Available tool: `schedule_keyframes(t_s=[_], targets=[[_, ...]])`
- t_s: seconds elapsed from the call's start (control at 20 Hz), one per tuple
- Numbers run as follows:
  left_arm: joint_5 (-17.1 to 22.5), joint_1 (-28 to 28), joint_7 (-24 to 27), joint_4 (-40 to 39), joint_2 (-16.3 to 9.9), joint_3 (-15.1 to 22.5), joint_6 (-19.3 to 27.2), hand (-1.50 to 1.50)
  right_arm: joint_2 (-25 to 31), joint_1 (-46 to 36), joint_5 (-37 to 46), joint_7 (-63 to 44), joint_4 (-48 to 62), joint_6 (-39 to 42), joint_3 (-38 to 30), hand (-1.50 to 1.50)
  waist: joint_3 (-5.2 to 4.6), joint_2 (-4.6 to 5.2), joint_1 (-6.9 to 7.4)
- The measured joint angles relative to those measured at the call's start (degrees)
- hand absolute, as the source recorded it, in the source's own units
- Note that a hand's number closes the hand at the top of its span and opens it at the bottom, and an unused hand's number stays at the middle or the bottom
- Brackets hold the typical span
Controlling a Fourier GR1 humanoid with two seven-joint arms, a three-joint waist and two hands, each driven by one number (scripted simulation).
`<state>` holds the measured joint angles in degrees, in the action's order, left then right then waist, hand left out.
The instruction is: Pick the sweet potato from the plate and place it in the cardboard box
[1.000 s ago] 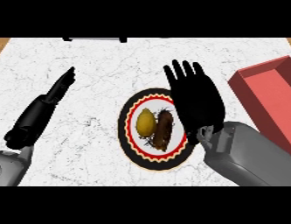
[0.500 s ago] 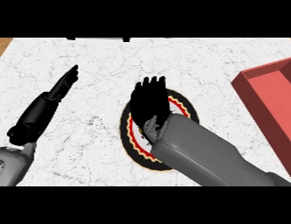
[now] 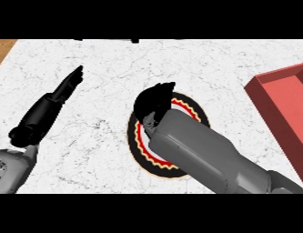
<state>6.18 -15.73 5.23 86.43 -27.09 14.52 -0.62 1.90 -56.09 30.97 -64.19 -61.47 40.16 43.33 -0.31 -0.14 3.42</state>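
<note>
Tabletop: white marble tabletop (image 3: 113, 59) fills my frame, with a wood strip at the far left edge.
Left hand: my left hand (image 3: 49, 107) lies at the left, fingers straight and released, resting out of the way.
Plate: the plate (image 3: 187, 109) sits at centre, mostly hidden by my right forearm.
Right hand: my right hand (image 3: 155, 101) is curled down over the plate; I cannot tell what it grasps.
Sweet potato: hidden, I judge under that hand.
Box: the red box (image 3: 285, 98) waits at the right, well apart, nothing standing between.

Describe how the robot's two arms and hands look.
Both forearms are smooth grey casings ending in black hands. The left hand is slim and glossy black, and its grey forearm bears dark lettering near the lower edge. The right hand is black on a bulky, rounded grey forearm.
</note>
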Motion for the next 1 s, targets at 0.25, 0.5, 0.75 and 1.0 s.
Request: schedule_keyframes(t_s=[0.25, 0.5, 0.75, 1.0], targets=[[-0.17, -0.85, -0.2, -0.68, 0.76, 0.05, -0.23, 0.0, -0.2, -1.24, -4.11, -2.81, 3.89, -1.52, 3.06, -1.5, 0.06, 0.1, 0.27], [-0.97, -0.75, 0.78, -1.74, 1.09, -0.2, -0.17, 0.0, -0.2, -3.08, -6.75, -4.15, 6.0, -2.01, 6.62, -1.5, 0.1, 0.11, -0.05], [-1.04, -1.27, 0.4, -1.97, 1.49, -0.52, -0.49, 0.0, -0.2, -5.36, -9.9, -4.82, 8.34, -2.33, 8.78, -1.5, 0.14, 0.15, -0.08], [-1.87, -1.82, 0.0, -2.38, 2.52, -0.17, -0.13, 0.0, -0.23, -6.2, -11.72, -5.14, 11.31, -2.55, 11.38, -1.5, 0.16, 0.16, -0.29]])
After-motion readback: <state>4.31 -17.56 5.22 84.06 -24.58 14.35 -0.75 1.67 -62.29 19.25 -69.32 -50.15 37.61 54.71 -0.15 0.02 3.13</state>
